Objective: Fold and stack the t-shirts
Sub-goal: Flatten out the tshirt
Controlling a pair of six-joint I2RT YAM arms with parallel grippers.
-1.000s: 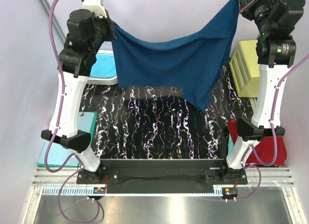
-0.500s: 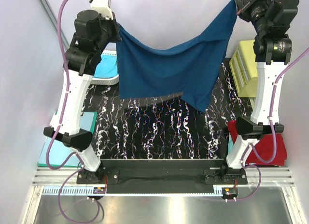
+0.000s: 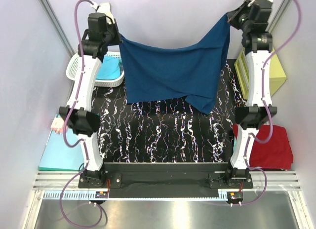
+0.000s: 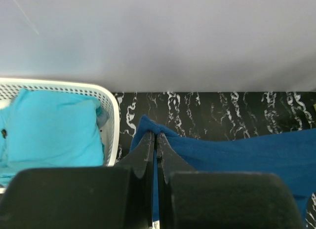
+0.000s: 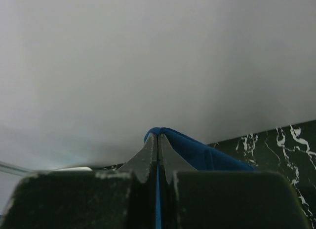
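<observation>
Two grippers, the left gripper and the right gripper, are clenching the navy t-shirt by its top corners. Both are reaching farther toward the table's far edge than a second ago, so the shirt is hanging spread, probably ready for laying flat. The near half is offering room; a white basket is crowding the far-left corner.

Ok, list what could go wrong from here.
The left gripper and right gripper each pinch only a thin edge of the navy t-shirt; it might slip free. Its hem hangs lower toward the right arm, so it may land creased. It could snag the white basket.
</observation>
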